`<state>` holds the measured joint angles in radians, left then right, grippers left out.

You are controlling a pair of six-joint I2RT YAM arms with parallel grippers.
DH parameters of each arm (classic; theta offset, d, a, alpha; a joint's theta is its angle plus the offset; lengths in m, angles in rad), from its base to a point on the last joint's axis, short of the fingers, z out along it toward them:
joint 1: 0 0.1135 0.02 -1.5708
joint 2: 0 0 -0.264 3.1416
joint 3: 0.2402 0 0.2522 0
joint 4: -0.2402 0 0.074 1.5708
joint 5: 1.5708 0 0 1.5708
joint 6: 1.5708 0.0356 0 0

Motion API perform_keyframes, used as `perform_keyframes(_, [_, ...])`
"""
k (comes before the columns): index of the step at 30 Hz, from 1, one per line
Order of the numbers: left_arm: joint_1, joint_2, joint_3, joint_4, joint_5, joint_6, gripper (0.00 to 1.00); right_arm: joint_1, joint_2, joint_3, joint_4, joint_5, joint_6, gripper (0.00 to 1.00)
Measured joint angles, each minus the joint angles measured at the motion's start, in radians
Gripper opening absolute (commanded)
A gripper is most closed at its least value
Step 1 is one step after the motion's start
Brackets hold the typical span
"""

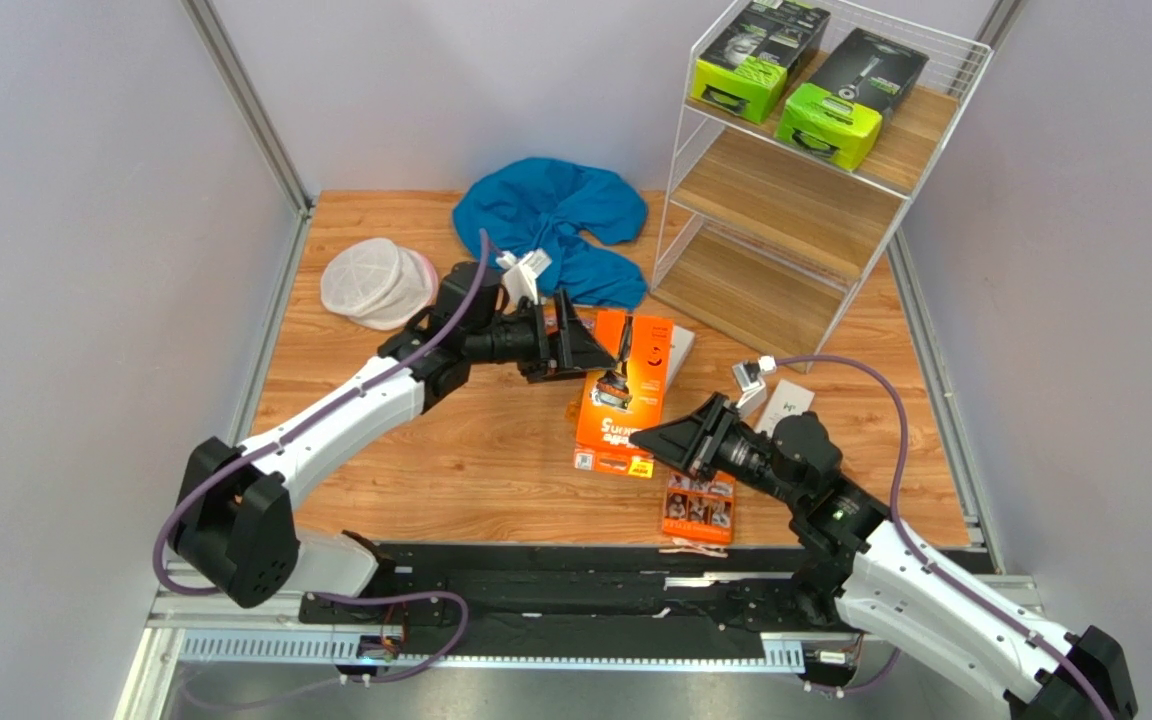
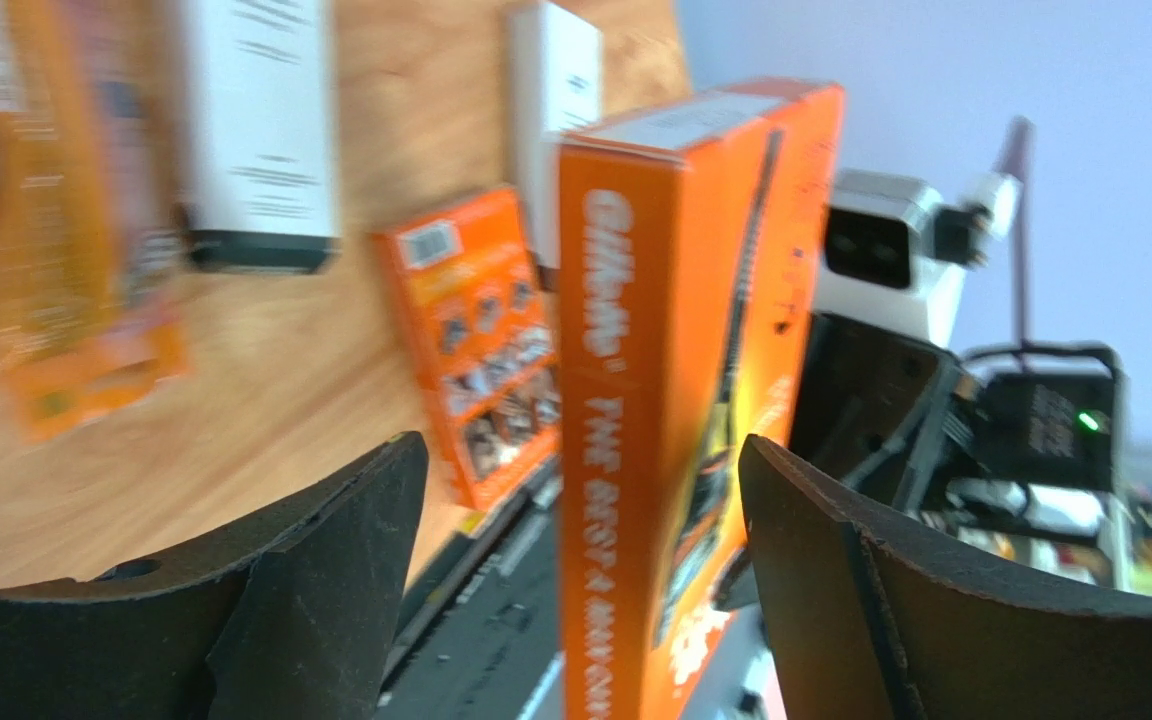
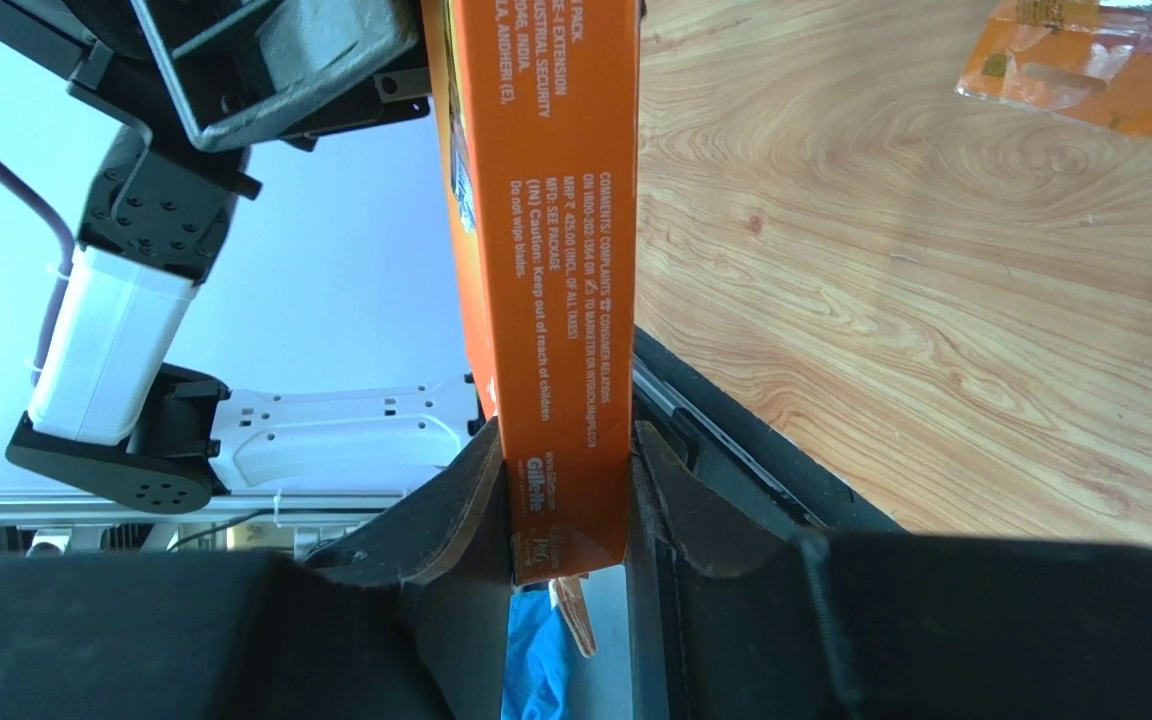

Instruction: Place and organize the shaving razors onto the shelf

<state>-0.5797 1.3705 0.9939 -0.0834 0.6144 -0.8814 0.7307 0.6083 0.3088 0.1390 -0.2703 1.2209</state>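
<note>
Orange carton [image 1: 635, 365] held between the two arms over the middle of the desk [image 1: 432, 435].
The right fingers [image 3: 470, 495] pinch the carton's near end, one on each broad face, holding it flat with the printed face up. The left fingers [image 2: 372, 510] are spread wide on either side of its far end, not closed on it. A clear orange-trimmed bag [image 3: 1078, 60], a slim white box [image 1: 787, 402] and a small orange pack [image 1: 699, 507] lie on the desk nearby. The shelf [image 1: 785, 203] stands at the far right corner, with two lime-green-and-black boxes [image 1: 760, 57] side by side on its top board. A blue cloth [image 1: 545, 218] and a white mesh pouch [image 1: 372, 281] lie left of the shelf.
</note>
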Motion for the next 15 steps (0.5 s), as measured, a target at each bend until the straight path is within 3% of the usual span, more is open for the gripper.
perform_keyframes(8, [0.135,-0.141,-0.051,-0.236,-0.188,0.050,0.86,0.000,0.014,0.026,-0.072,0.014,-0.034,0.00])
perform_keyframes(15, [0.155,-0.255,-0.026,-0.481,-0.432,0.114,0.87,0.000,0.061,0.087,-0.098,0.045,-0.069,0.00])
